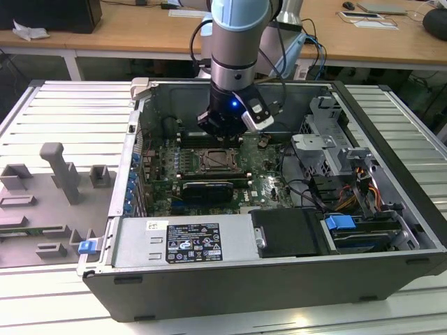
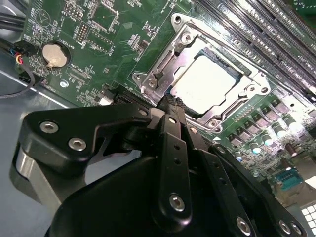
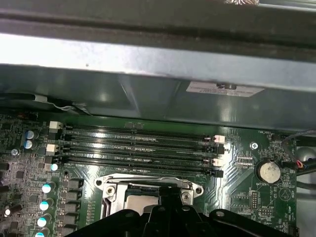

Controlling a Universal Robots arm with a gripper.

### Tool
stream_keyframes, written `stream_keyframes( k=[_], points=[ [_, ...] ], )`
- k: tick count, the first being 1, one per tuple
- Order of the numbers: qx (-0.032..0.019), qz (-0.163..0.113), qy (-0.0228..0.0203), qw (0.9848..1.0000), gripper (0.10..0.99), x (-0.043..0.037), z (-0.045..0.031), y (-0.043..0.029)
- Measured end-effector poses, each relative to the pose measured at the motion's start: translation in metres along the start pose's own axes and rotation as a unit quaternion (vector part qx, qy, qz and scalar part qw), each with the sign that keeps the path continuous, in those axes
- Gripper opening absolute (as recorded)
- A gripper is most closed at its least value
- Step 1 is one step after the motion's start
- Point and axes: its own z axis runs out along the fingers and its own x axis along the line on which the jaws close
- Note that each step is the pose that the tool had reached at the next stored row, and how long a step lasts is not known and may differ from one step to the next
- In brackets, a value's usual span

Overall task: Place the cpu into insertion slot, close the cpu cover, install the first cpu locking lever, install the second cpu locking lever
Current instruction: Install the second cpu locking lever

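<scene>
I have the arm down inside the open computer case (image 1: 391,202), and my gripper (image 1: 222,132) hangs just above the motherboard (image 1: 209,174), right over the far edge of the insertion slot (image 1: 215,162). In the second wrist view the cpu (image 2: 210,83) sits flat in the insertion slot (image 2: 165,64), pale and square, and the cpu cover (image 2: 197,45) lies down around it with the chip showing through its window (the frame looks flat, though I cannot tell whether any lever is latched). The gripper's fingers (image 2: 170,106) run together to a single dark tip, jaws closed on nothing, with that tip at the cover's edge; touching or just off it, I cannot say. From the cpu, the coin battery (image 2: 53,54) is out at about 9 o'clock in that picture. In the first wrist view the memory slots (image 3: 138,148) run in long rows just beyond the cover (image 3: 148,182), and the battery (image 3: 269,171) is there too.
</scene>
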Motion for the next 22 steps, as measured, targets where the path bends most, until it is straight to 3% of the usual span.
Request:
stream_keyframes(
  k=[22],
  points=[
    [0.0, 0.0, 0.0, 1.0, 0.106, 0.0005, -0.0009, -0.0068]
  ],
)
